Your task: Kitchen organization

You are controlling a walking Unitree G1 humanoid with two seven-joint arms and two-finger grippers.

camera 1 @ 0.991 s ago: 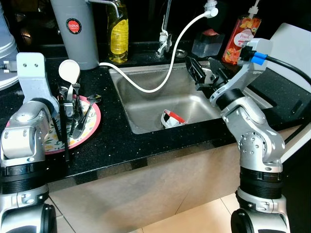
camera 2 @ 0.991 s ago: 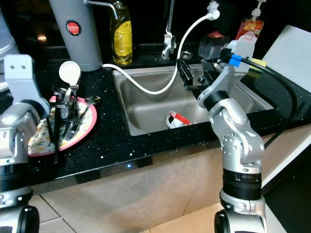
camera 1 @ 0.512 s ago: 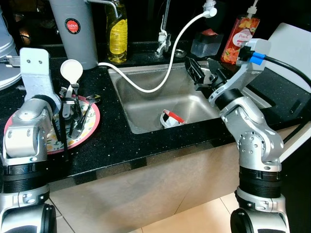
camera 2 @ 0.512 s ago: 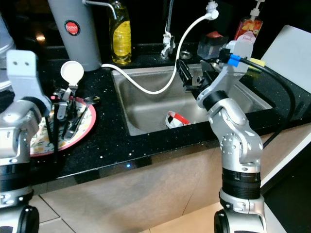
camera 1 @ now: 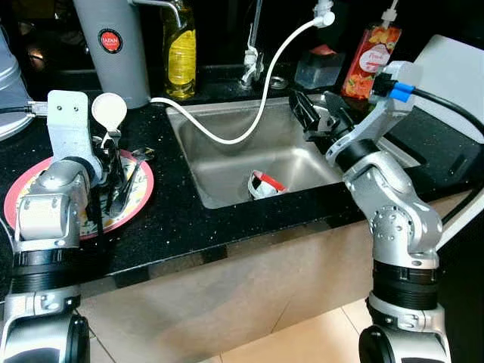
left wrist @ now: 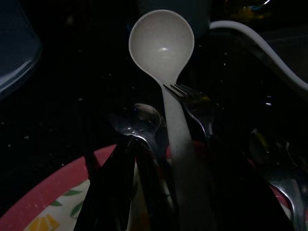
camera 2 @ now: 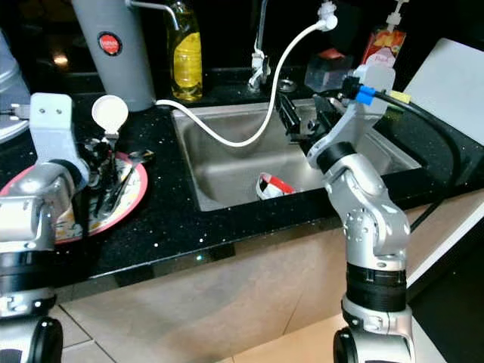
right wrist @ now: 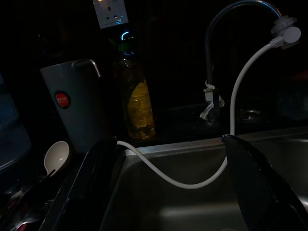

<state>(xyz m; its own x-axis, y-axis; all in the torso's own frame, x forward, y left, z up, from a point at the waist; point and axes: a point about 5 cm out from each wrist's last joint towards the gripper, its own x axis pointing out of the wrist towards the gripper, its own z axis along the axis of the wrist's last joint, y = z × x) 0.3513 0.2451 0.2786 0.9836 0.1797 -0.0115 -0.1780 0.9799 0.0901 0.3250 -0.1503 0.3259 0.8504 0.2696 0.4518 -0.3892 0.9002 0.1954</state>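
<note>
A pink-rimmed floral plate (camera 1: 17,203) lies on the black counter left of the sink. My left gripper (camera 1: 110,162) stands over it, open around a bundle of cutlery. A white spoon (left wrist: 163,43) sticks up between the fingers, with a metal fork (left wrist: 190,98) and a metal spoon (left wrist: 142,120) beside its handle. More cutlery (camera 1: 134,175) rests on the plate. My right gripper (camera 1: 321,117) hangs open over the steel sink (camera 1: 227,162), its fingers (right wrist: 91,178) spread wide with nothing between them. A red and white cup (camera 1: 265,184) lies on the sink floor.
A grey jug (camera 1: 113,45) and a yellow bottle (camera 1: 181,49) stand behind the plate. A white hose (camera 1: 257,113) loops from the tap (camera 1: 252,45) into the sink. A red soap bottle (camera 1: 367,60) and a white board (camera 1: 454,68) are at the right.
My left arm has shifted right over the plate with the cutlery not held, uncovering the plate's left rim. The right gripper stays where it was, open.
</note>
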